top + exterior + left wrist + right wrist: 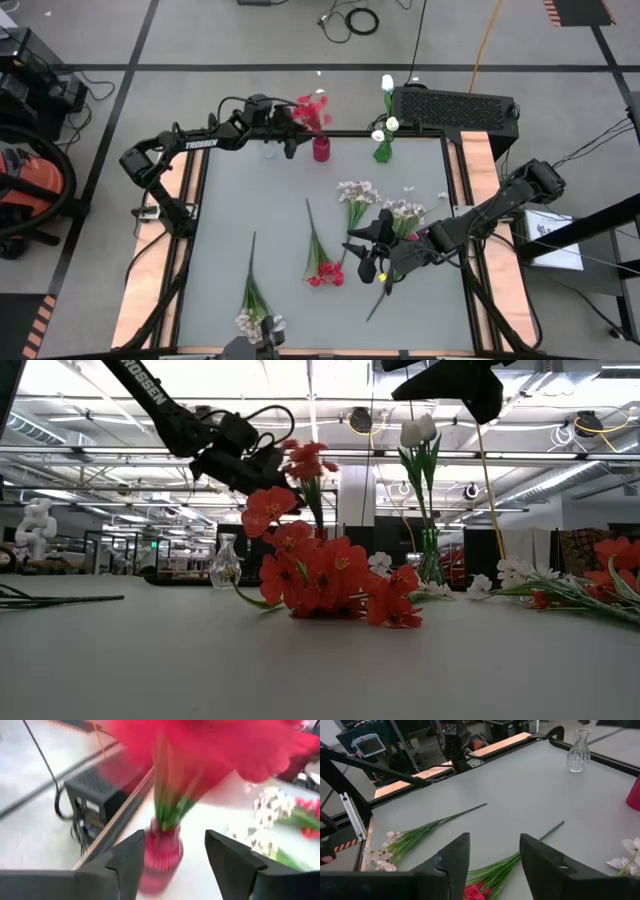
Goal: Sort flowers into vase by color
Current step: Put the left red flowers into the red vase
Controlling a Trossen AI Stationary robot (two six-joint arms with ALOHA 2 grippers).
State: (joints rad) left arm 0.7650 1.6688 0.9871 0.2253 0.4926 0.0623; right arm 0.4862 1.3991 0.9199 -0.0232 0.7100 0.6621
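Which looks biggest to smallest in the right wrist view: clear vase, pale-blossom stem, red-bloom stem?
1. Pale-blossom stem, longest, crossing much of the table.
2. Red-bloom stem, though partly cut off behind the right gripper, so its place against the first is unsure.
3. Clear vase, smallest, but farthest from the camera.

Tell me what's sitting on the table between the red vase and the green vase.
Nothing: in the high view the stretch of table between the red vase and the green vase is bare. The clear vase stands on the red one's other side.

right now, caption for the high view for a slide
Left tool open beside red flowers in the red vase; right tool open.
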